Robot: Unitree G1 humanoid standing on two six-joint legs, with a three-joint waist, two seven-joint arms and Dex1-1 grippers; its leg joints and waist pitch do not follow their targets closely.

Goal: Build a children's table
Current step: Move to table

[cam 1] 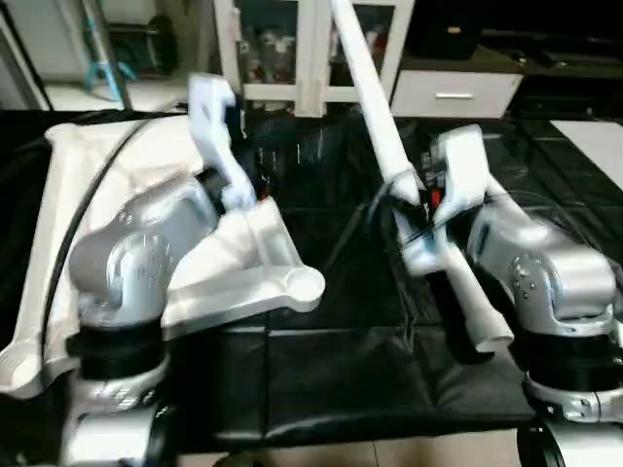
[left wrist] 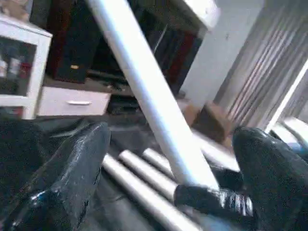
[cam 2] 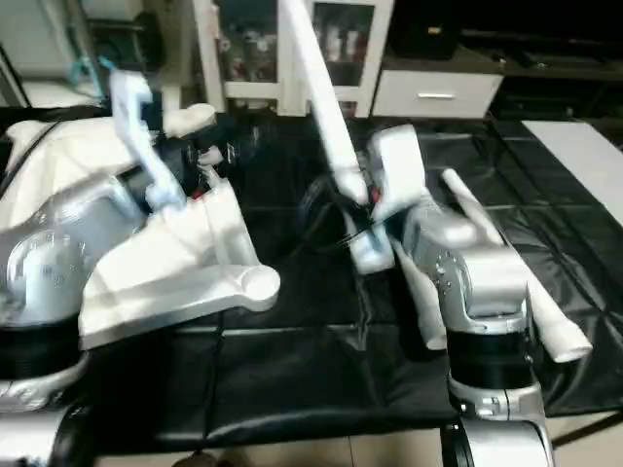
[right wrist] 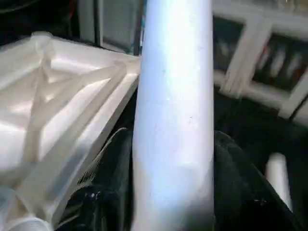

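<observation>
White plastic fills the grip of the right hand [cam 1: 414,209]: its two black fingers [right wrist: 240,183] are clamped on either side of a long tapered leg [cam 1: 375,102], which rises from the hand at a slant, leaning toward the robot's left as it goes up toward the cabinet behind. In the right wrist view the leg runs straight up between the fingers, with the ribbed table top [right wrist: 62,110] just to one side of it.

The left hand [left wrist: 168,187] stands wide apart with nothing between its fingers [left wrist: 72,173]; in its own wrist view the held leg crosses the gap at an angle, further off, and does not touch either finger. From the head camera the left hand is blurred, raised above the far part of the table top.

The table top [cam 1: 243,253] lies upside down on the black surface [cam 1: 341,370], on the robot's left, its ribs facing up and a round corner socket [cam 1: 307,285] pointing toward the middle. The left forearm covers much of it.

On the robot's right, loose legs [cam 1: 472,292] lie on the black surface beside and partly under the right forearm; the left wrist view shows several of them [left wrist: 139,187] lying side by side.

Behind the surface stand a white glass-fronted cabinet [cam 1: 292,49] and a low white drawer unit [cam 1: 453,92].
</observation>
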